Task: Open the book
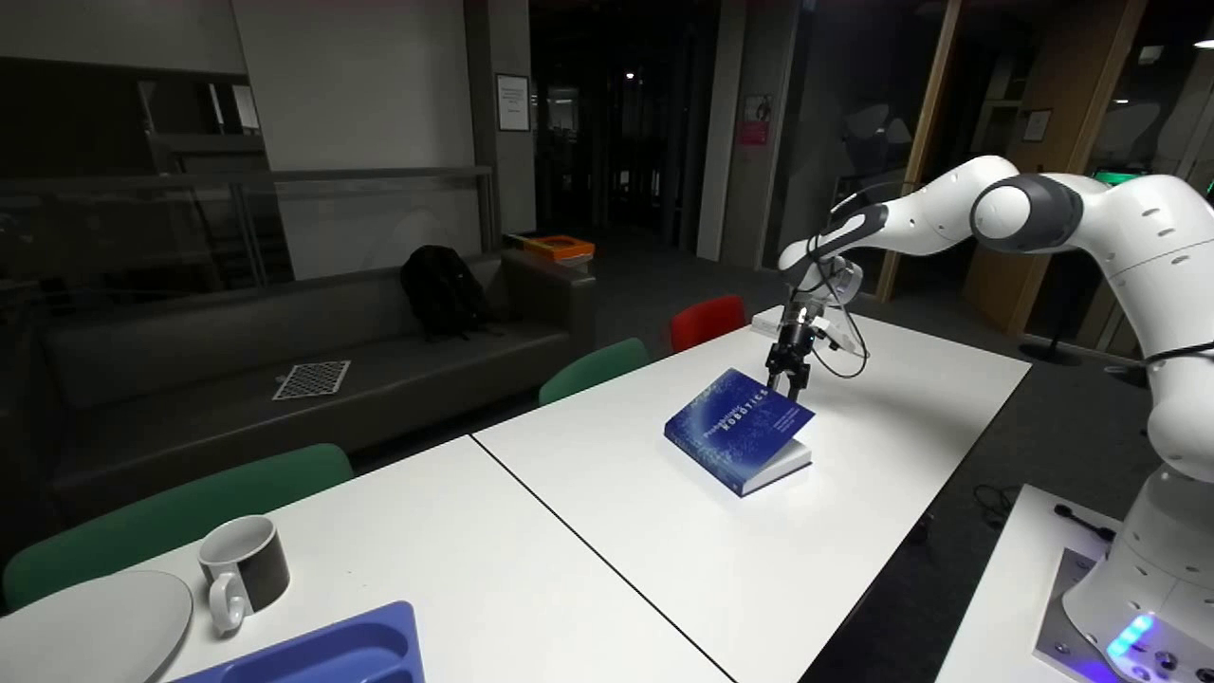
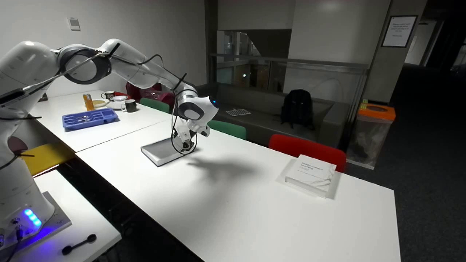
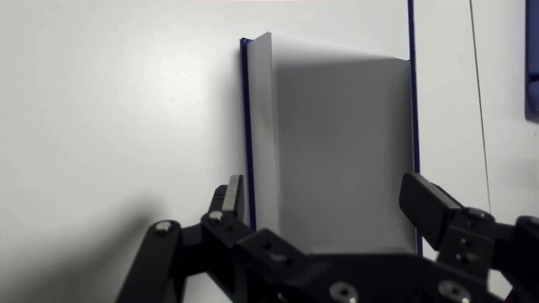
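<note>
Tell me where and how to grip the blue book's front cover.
Probably pinch the front cover at its free edge, opposite the spine, coming from the open side and straddling it. The cover tilts up off the pages, leaving a wedge-shaped gap there, while the spine side is closed.

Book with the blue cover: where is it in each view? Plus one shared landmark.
In an exterior view: the book, right of and below centre, blue front showing.
In an exterior view: the book, left of and slightly below centre, blue front not visible.
Wrist view: the book, right of centre, lower part partly behind the gripper.
Shared landmark: the table seam, a thin dark line in all three views.
</note>
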You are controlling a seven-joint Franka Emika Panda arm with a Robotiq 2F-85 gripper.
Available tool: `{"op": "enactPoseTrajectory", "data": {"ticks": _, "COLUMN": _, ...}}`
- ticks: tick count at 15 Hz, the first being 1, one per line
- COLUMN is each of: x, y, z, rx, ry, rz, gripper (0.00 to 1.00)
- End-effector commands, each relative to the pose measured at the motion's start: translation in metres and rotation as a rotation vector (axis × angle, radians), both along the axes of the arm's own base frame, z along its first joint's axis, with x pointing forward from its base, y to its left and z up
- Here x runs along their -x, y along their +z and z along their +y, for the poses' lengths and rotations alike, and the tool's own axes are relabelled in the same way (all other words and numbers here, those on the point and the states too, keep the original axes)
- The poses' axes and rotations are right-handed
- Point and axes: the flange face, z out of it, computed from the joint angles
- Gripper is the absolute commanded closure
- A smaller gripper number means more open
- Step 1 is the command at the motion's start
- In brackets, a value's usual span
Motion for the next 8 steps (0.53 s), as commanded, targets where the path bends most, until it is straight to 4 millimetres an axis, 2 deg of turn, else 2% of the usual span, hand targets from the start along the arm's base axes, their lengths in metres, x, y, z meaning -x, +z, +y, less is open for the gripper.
{"op": "enactPoseTrajectory", "data": {"ticks": 1, "x": -0.003, "y": 0.029, "z": 0.016, "rx": -0.061, "ry": -0.004, "rz": -0.015, "gripper": 0.00}}
{"op": "enactPoseTrajectory", "data": {"ticks": 8, "x": -0.021, "y": 0.064, "z": 0.054, "rx": -0.041, "ry": 0.015, "rz": -0.023, "gripper": 0.00}}
